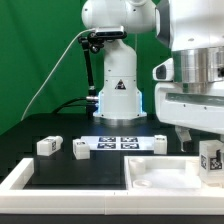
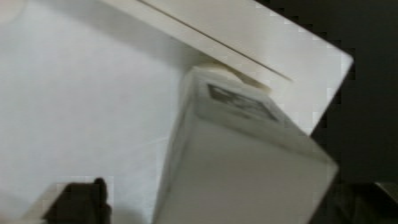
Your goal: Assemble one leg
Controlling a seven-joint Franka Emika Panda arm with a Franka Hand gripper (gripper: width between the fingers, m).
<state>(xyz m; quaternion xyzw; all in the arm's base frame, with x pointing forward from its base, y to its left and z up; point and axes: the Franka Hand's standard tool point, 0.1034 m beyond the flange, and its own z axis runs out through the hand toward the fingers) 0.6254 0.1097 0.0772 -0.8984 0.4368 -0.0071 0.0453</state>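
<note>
My gripper (image 1: 204, 148) is open around a leg (image 1: 211, 158), a small white block with a marker tag on one face. The leg stands upright at the large flat white square part (image 1: 160, 178) at the exterior view's lower right. In the wrist view the leg (image 2: 240, 150) fills the space between my dark fingers (image 2: 79, 202), over the white square part (image 2: 89, 100). The gripper (image 2: 222, 208) is around the leg's upper end. Whether the leg touches the part cannot be told.
Three more legs lie on the black table: two (image 1: 48, 145) (image 1: 80, 148) at the exterior view's left and one (image 1: 160, 143) right of the marker board (image 1: 118, 143). A white raised border (image 1: 18, 180) runs along the front left. The robot base (image 1: 118, 90) stands behind.
</note>
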